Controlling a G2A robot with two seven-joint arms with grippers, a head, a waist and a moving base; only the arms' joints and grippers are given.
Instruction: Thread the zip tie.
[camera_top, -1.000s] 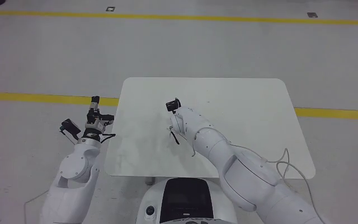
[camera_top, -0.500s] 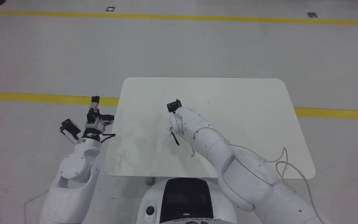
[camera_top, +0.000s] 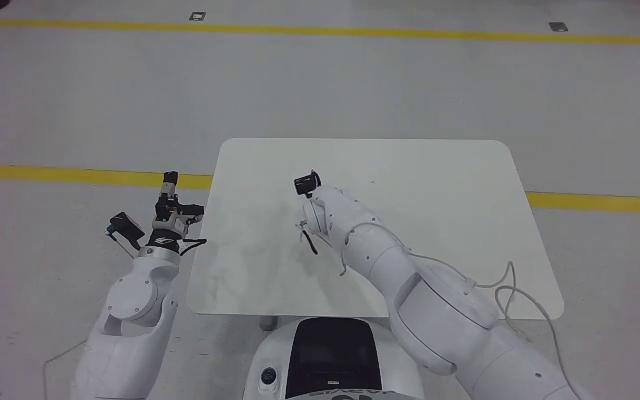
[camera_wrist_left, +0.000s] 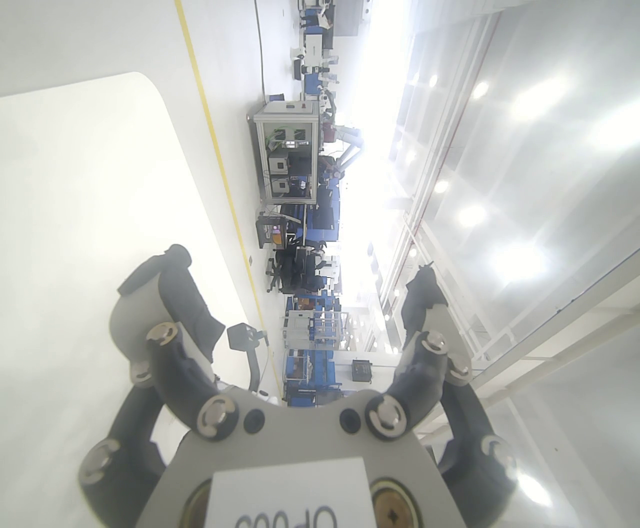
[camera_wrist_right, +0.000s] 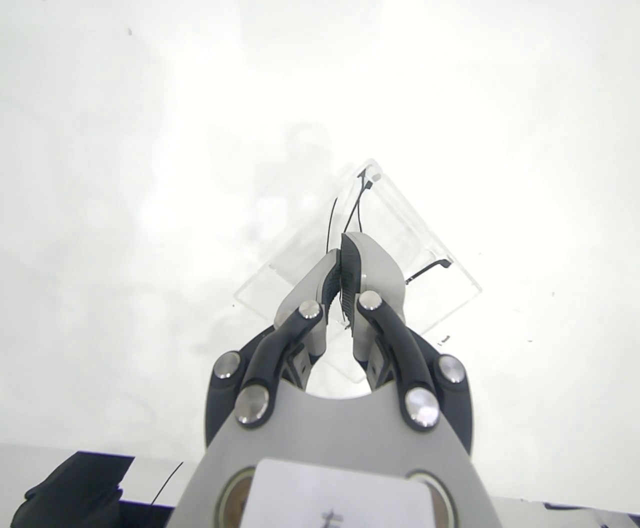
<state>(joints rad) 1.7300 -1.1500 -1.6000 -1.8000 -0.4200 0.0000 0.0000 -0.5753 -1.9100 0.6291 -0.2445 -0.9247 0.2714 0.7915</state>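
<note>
Over the near-left part of the white rounded table (camera_top: 450, 200), the right arm reaches forward with its wrist bent down; the right gripper (camera_wrist_right: 342, 250) points at a clear square acrylic plate (camera_wrist_right: 425, 240) lying flat there; its fingers are pressed together on a thin black zip tie (camera_wrist_right: 356, 212), whose free ends hang over the plate. Off the table's left edge, the left arm is folded; the left gripper (camera_wrist_left: 300, 270) points away from the robot with its fingers spread apart, holding nothing.

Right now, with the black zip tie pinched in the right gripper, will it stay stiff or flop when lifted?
Probably bendy: the zip tie curves beyond the right gripper. It looks hair-thin, so likely very light. Pinched in shut jaws, it may twist or slip.
</note>
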